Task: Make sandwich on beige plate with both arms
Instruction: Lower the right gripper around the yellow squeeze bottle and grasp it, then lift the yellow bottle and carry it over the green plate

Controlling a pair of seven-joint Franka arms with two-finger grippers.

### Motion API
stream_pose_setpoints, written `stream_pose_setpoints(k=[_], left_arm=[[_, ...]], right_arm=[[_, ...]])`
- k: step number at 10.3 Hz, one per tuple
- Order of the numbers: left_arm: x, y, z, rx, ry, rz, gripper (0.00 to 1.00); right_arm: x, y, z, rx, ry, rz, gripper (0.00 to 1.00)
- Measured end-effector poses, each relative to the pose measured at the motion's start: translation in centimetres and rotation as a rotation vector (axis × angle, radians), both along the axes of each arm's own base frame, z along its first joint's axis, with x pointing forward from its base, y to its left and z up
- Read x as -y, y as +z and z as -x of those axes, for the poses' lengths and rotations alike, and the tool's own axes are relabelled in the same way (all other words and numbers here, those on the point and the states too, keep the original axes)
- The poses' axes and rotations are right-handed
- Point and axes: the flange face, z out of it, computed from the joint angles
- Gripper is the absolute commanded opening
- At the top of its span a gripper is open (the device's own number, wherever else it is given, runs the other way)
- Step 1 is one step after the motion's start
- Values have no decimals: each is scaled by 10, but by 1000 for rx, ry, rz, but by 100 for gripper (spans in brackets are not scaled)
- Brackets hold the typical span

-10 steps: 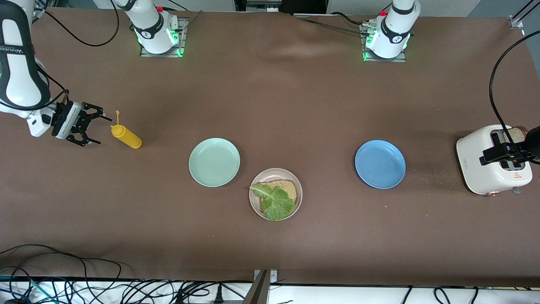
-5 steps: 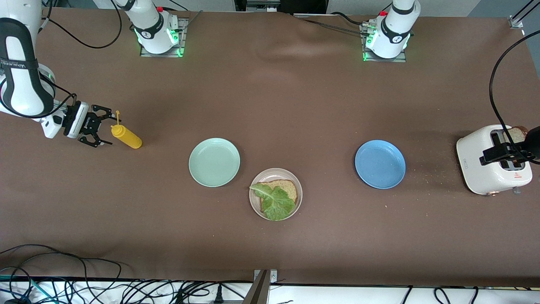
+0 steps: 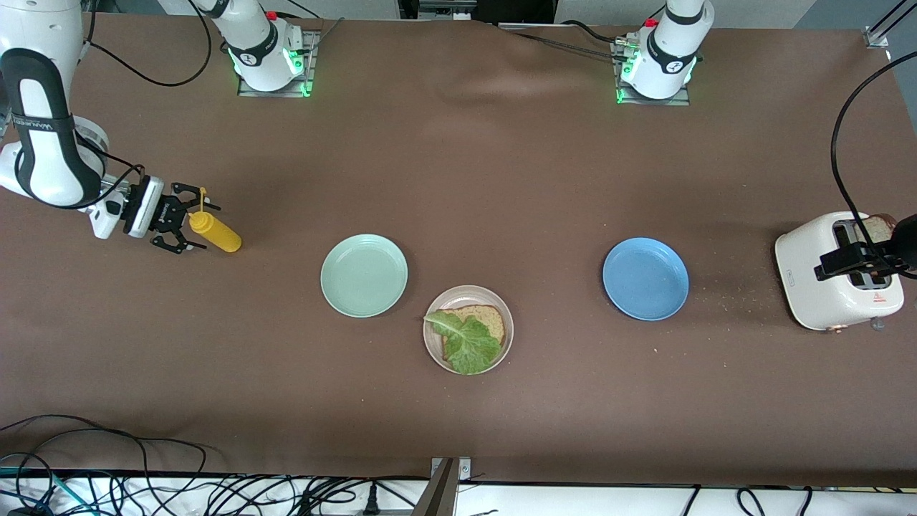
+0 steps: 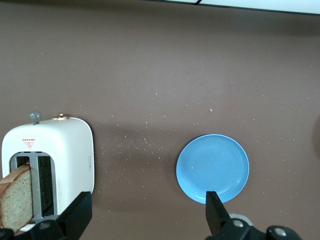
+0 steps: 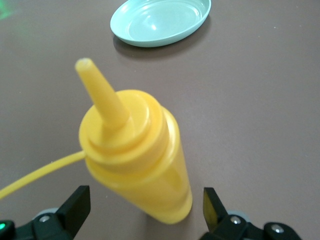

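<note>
Bread [image 3: 481,321] is lying on the beige plate [image 3: 437,356], one slice only, and we are seeing a lettuce leaf [image 3: 467,342] draped over it, its tip hanging past the rim toward the right arm's end of the table. That plate is sitting nearest the front camera, at mid-table.

Slightly farther from the camera, the mint plate [image 3: 364,275] is resting just beside the beige one toward the right arm's end; the blue plate [image 3: 645,278] is lying well apart toward the left arm's end. Both are bare.

At the left arm's end of the table we are looking at a white toaster [image 3: 824,283] with crumbs scattered on the table between it and the blue plate. A second slice [image 4: 15,202] is standing in one toaster slot, poking up. The left gripper [image 3: 856,261] is hanging over the toaster, fingers spread wide, holding nothing.

Farther still, at the right arm's end, a yellow squeeze bottle [image 3: 215,232] is standing on the table. The right gripper [image 3: 188,226] is low beside it, fingers [image 5: 75,207] parted on either side of the bottle top, not touching it.
</note>
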Motion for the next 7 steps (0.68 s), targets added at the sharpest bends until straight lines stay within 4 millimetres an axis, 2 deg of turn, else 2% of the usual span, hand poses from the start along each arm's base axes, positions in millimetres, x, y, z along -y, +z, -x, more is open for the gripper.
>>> stream_pose_setpoints(k=[1, 2, 3, 4, 7], left_arm=[[0, 0, 0, 0, 0, 0, 100], [0, 0, 0, 0, 0, 0, 100], [0, 0, 0, 0, 0, 0, 100], [0, 0, 0, 0, 0, 0, 100], [0, 0, 0, 0, 0, 0, 100]], right_arm=[[-5, -3, -1, 1, 2, -8, 72], [-10, -5, -3, 3, 8, -15, 44], [-15, -6, -7, 8, 15, -19, 6], [-19, -5, -12, 16, 27, -21, 0], [-55, 2, -43, 60, 107, -23, 0]])
